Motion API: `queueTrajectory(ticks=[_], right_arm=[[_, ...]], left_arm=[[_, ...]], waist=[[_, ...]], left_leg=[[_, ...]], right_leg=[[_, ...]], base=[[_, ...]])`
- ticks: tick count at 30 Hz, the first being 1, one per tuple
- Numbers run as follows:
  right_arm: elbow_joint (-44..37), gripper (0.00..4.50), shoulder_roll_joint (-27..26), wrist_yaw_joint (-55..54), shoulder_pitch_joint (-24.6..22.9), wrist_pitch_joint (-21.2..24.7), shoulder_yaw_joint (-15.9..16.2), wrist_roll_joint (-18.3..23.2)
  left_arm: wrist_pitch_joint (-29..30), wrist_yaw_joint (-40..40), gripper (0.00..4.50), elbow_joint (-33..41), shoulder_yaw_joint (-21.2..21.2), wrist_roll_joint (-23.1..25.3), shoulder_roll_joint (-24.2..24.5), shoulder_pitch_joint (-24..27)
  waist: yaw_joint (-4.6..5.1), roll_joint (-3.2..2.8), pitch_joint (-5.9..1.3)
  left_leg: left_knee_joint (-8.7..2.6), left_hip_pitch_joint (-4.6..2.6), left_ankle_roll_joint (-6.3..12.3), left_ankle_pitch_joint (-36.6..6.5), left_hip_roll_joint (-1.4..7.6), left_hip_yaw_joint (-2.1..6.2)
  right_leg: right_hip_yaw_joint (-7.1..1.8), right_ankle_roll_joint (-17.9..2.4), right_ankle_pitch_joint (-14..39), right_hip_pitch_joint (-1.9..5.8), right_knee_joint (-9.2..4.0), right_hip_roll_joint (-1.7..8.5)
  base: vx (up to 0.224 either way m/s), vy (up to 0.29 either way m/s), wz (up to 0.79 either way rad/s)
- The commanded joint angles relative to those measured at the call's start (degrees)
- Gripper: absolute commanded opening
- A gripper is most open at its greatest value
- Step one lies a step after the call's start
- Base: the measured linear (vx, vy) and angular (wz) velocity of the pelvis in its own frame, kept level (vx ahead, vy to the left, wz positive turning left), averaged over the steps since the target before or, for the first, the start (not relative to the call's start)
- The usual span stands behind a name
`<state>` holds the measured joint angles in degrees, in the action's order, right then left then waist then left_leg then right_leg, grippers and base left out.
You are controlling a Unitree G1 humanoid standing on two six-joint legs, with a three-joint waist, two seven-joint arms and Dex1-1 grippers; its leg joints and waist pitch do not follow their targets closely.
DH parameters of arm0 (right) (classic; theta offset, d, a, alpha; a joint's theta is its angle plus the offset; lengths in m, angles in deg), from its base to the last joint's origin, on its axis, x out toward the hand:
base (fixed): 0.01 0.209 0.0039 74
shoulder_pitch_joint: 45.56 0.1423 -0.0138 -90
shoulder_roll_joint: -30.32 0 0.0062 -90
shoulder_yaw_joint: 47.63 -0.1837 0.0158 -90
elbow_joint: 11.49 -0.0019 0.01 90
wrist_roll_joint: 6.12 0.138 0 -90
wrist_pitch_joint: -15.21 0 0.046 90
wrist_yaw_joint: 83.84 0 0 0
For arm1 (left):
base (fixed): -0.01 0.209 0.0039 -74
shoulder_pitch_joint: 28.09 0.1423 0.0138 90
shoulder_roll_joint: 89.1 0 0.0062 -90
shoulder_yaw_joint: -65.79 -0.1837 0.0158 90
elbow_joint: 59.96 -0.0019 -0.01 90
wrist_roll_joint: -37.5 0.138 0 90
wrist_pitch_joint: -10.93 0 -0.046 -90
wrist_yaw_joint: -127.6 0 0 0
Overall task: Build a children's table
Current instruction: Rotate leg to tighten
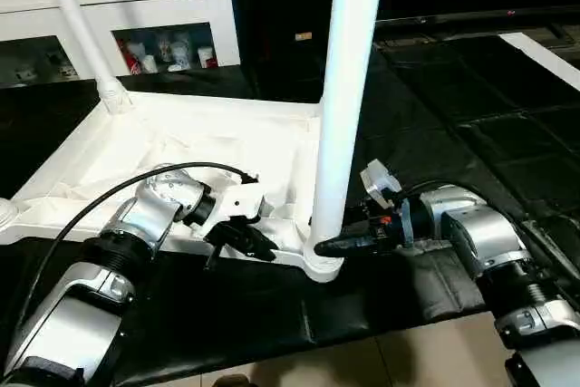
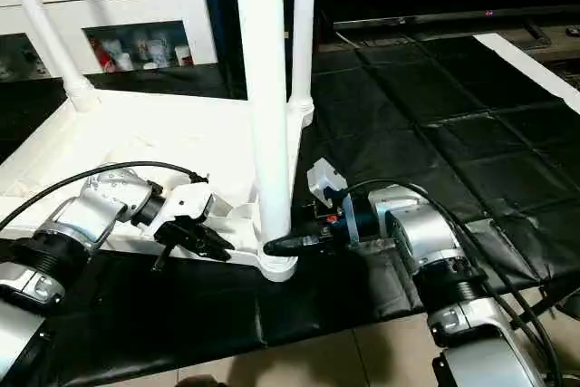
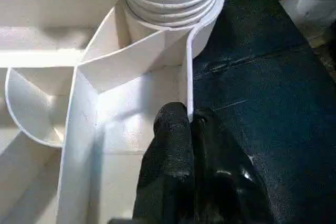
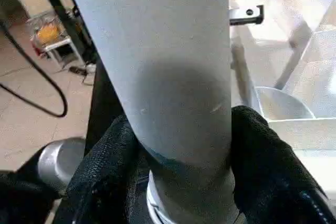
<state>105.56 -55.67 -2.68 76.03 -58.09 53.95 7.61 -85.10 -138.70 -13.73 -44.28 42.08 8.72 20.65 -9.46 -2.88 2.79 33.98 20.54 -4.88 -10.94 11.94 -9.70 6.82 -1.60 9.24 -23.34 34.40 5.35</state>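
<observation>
A: Left fingers (image 3: pixel 181 150) are pressed together on the thin rim wall of the upturned top (image 1: pixel 227 147), one inside, one outside. That's the left gripper (image 1: pixel 245 237) pinning the near edge down.

B: And just past those fingertips?

A: The near corner socket (image 3: pixel 173 3), with a leg seated in it. You can see its ringed foot down in the collar.

B: Over to the right, then.

A: Right fingers (image 4: pixel 268 156) sit either side of that same near leg (image 1: pixel 344 97), low down, just above the socket. The right gripper (image 1: pixel 349 244) wraps the shaft, both pads touching it from what the wrist view gives.

B: So where does the build stand?

A: The top lies underside up on the black mat (image 1: pixel 453 133). Beyond the left fingers, a far-left leg (image 1: pixel 82 29) stands in its corner, leaning a bit. Behind the near leg, in the right eye view, a third leg (image 2: pixel 302 33) stands at the far corner. That's three I can count.

B: The fourth?

A: The near-left corner runs off the edge; I can't tell whether it's filled. My read: this near leg is being seated or tightened, then any missing leg goes in, then the table gets flipped upright.
</observation>
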Motion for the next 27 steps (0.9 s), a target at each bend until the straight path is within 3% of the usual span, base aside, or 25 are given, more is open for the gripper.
queueTrajectory(ticks=[1, 2, 4, 6, 8, 10, 11, 12, 13, 14, 16, 20, 21, 22, 25, 27], right_arm=[[0.57, 2.10, -3.47, -10.35, -0.06, 0.25, -0.44, -2.13], [0.98, 2.10, -4.27, -12.63, 0.00, 0.52, -0.77, -2.55], [2.93, 2.07, -8.07, -22.87, 0.46, 1.35, -1.96, -4.64], [3.73, 2.03, -9.20, -26.08, 0.85, 1.34, -2.04, -5.61], [6.21, 2.03, -12.16, -33.67, 2.37, 2.21, -3.34, -6.67], [9.14, 2.01, -15.03, -40.68, 4.33, 3.00, -5.40, -6.67], [9.71, 2.00, -15.60, -41.99, 4.71, 3.12, -5.85, -6.59], [11.16, 2.00, -16.86, -45.35, 5.73, 2.68, -6.40, -6.95], [13.22, 2.00, -19.00, -49.66, 7.25, 2.00, -7.16, -7.51], [13.26, 2.00, -19.05, -49.74, 7.28, 1.99, -7.18, -7.53], [14.61, 2.00, -21.19, -51.91, 8.38, 0.68, -7.44, -8.33], [15.20, 2.00, -21.96, -51.77, 8.59, -0.55, -7.40, -8.75], [15.43, 2.53, -22.12, -51.84, 8.66, -0.60, -7.67, -8.60], [15.30, 2.53, -22.11, -51.16, 8.53, -1.18, -7.86, -8.14], [14.47, 2.89, -20.84, -49.03, 7.65, -2.20, -7.30, -8.16], [13.02, 3.10, -20.26, -46.35, 6.98, -1.24, -8.11, -6.64]], left_arm=[[5.33, 6.90, 0.00, -0.43, 1.43, 0.00, -3.37, -2.20], [6.15, 8.81, 0.00, -0.91, 1.89, 0.05, -4.08, -2.59], [8.91, 17.70, 0.00, -3.33, 3.63, 0.67, -7.39, -4.45], [9.93, 20.20, 0.00, -4.06, 3.94, 0.95, -8.29, -4.93], [12.93, 25.89, 0.00, -5.61, 5.15, 0.94, -10.45, -6.07], [15.79, 31.23, 0.00, -6.88, 6.51, 0.66, -12.40, -7.16], [16.40, 32.29, 0.00, -7.03, 6.79, 0.66, -12.78, -7.35], [17.43, 35.46, 0.00, -7.54, 7.88, 0.32, -13.76, -7.89], [18.58, 39.71, 0.00, -8.15, 9.77, -0.24, -15.32, -8.70], [18.61, 39.80, 0.00, -8.17, 9.82, -0.25, -15.36, -8.72], [18.81, 42.12, 0.00, -8.86, 10.76, -0.15, -16.45, -9.47], [17.73, 41.66, 0.00, -8.92, 10.16, 0.41, -16.21, -9.38], [17.59, 41.64, 0.00, -8.86, 10.00, 0.56, -16.10, -9.31], [17.17, 41.49, 0.00, -8.79, 9.94, 0.69, -15.92, -9.19], [15.57, 40.19, 0.00, -8.42, 9.59, 1.08, -14.94, -8.64], [14.60, 38.86, 0.00, -8.06, 9.30, 1.35, -14.08, -8.18]], waist=[[0.70, 0.40, -4.03], [0.70, 0.40, -4.03], [1.55, 0.37, -3.61], [2.15, 0.45, -3.51], [2.69, 0.42, -3.48], [3.74, -0.05, -3.77], [3.90, 0.10, -3.79], [3.91, -0.17, -3.86], [4.20, -0.08, -3.92], [4.23, -0.30, -3.96], [4.29, -0.04, -4.23], [4.15, -0.14, -4.43], [4.18, -0.10, -4.41], [4.29, 0.40, -4.30], [4.16, 0.23, -4.24], [4.19, 0.50, -4.16]], left_leg=[[-3.83, -0.12, 1.43, -9.93, 1.38, 0.12], [-3.83, -0.12, 1.43, -9.93, 1.38, 0.12], [-3.98, -0.77, -0.07, -12.56, 0.83, 0.20], [-4.25, -0.35, -0.07, -12.90, 0.72, 0.44], [-4.25, -0.42, 0.06, -13.68, 0.66, 0.45], [-4.18, -0.46, -0.26, -13.48, 0.59, 0.56], [-4.04, -0.53, 0.32, -13.12, 0.36, 0.41], [-3.98, -0.64, 0.41, -12.89, 0.45, 0.44], [-3.99, -0.29, 0.78, -11.94, 0.47, 0.48], [-4.02, -0.24, 0.86, -11.63, 0.49, 0.49], [-3.91, -0.05, 1.67, -10.12, 0.53, 0.44], [-3.76, -0.02, 2.85, -8.09, 0.66, 0.33], [-3.71, -0.02, 3.26, -7.91, 0.64, 0.26], [-3.77, 0.01, 3.53, -8.04, 0.69, 0.17], [-3.85, -0.08, 3.54, -8.70, 0.75, 0.20], [-3.90, -0.01, 3.75, -8.73, 0.74, 0.19]], right_leg=[[-3.15, -9.53, 17.28, 3.43, -4.01, 3.68], [-3.15, -9.53, 17.28, 3.43, -4.01, 3.68], [-2.82, -6.53, 26.21, 3.20, -5.35, 3.70], [-2.55, -5.09, 28.08, 3.51, -5.60, 3.63], [-2.42, -4.62, 28.96, 3.42, -5.93, 3.54], [-2.50, -5.93, 26.38, 3.44, -5.77, 3.54], [-2.44, -6.20, 25.61, 3.42, -5.86, 3.40], [-2.51, -6.58, 24.76, 3.34, -5.68, 3.46], [-2.53, -7.38, 22.58, 3.58, -5.38, 3.40], [-2.52, -7.57, 21.83, 3.60, -5.31, 3.28], [-2.68, -8.94, 17.00, 3.83, -4.78, 3.23], [-2.86, -10.57, 11.64, 3.92, -4.20, 3.28], [-2.88, -11.10, 10.80, 3.96, -4.13, 3.27], [-2.89, -11.28, 11.06, 4.00, -4.22, 3.27], [-2.97, -10.59, 13.65, 4.00, -4.36, 3.47], [-2.94, -10.50, 13.66, 4.02, -4.38, 3.41]], base=[[0.000, 0.000, 0.00], [0.000, 0.000, 0.00], [0.000, 0.000, 0.00], [0.000, 0.000, 0.00], [0.000, 0.000, 0.00], [0.000, 0.000, 0.00], [0.000, 0.000, 0.00], [0.000, 0.000, 0.00], [0.000, 0.000, 0.00], [0.000, 0.000, 0.00], [0.000, 0.000, 0.00], [0.000, 0.000, 0.00], [0.000, 0.000, 0.00], [0.000, 0.000, 0.00], [0.000, 0.000, 0.00], [0.000, 0.000, 0.00]])
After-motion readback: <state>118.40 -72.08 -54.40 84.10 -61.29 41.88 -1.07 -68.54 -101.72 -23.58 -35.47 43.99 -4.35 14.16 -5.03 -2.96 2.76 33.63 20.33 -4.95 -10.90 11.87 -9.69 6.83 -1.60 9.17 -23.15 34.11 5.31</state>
